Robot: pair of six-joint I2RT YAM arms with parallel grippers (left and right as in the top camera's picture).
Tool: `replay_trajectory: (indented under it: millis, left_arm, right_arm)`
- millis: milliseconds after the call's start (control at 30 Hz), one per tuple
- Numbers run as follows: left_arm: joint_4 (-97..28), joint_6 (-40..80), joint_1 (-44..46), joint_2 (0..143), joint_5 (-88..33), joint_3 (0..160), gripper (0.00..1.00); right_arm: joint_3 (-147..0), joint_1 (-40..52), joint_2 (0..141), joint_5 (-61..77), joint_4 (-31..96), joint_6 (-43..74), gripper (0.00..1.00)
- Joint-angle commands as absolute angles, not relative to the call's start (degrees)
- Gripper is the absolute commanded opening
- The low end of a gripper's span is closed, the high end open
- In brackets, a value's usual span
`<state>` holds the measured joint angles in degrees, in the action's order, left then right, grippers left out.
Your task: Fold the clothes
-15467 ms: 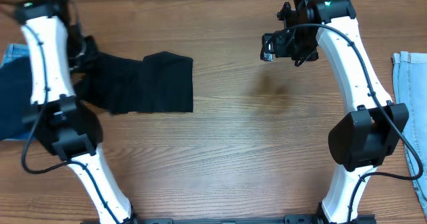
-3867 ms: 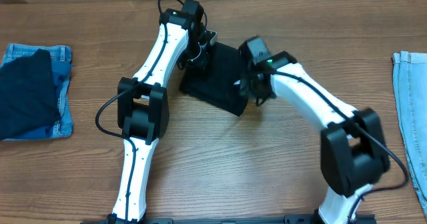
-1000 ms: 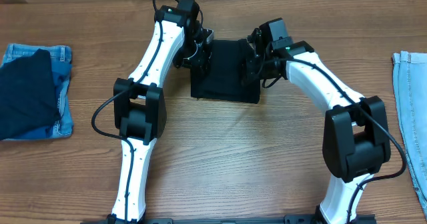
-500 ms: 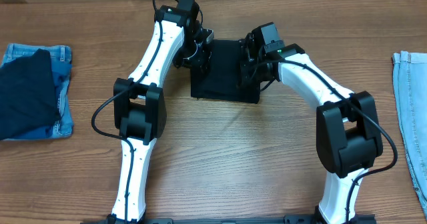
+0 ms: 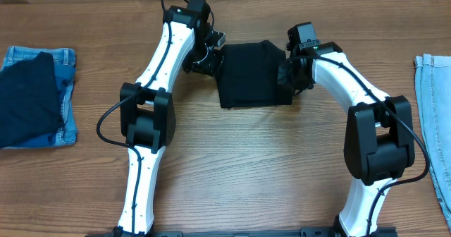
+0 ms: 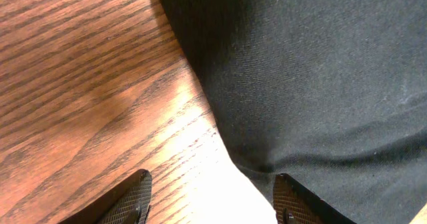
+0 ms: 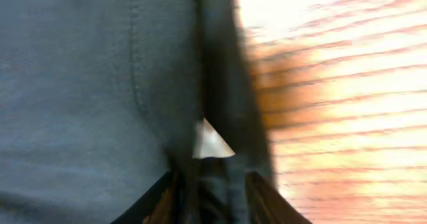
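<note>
The clothes are a black garment folded into a squarish pad at the table's back centre. My left gripper sits at its left edge. In the left wrist view the left gripper is open: one finger is over bare wood, the other over the black cloth, and nothing is pinched. My right gripper is at the pad's right edge. In the blurred right wrist view the right gripper has the thick folded edge filling the gap between its fingers, just below a small white label.
A dark navy garment lies on light blue denim at the far left. More denim hangs at the right edge. Both arms' white links reach in from the front edge.
The black pad has slid right and my right gripper has come down at its right edge. The left arm has moved right, towards the centre.
</note>
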<state>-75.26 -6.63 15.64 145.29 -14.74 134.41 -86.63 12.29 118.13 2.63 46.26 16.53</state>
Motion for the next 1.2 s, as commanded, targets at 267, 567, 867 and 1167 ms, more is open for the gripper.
replay_trajectory:
  millis: [267, 567, 867, 1167]
  left_arm:
    - [-75.1, -7.7, 14.7, 142.6, -14.4, 135.9, 0.59]
    - [-74.8, 2.9, 4.7, 140.1, -22.9, 136.8, 0.58]
    - [-75.7, 2.8, 4.1, 140.1, -23.6, 136.8, 0.57]
    - [-74.9, 2.1, 4.1, 140.1, -23.6, 136.8, 0.58]
  right_arm:
    - [-97.4, 10.9, 107.0, -2.3, 53.2, 12.3, 0.50]
    - [-100.4, 11.2, 119.3, 10.2, 45.7, 6.6, 0.60]
    - [-100.4, 11.9, 132.8, 13.2, 52.9, 6.6, 0.60]
    - [-100.6, 28.9, 132.8, 38.0, 62.1, 6.6, 0.64]
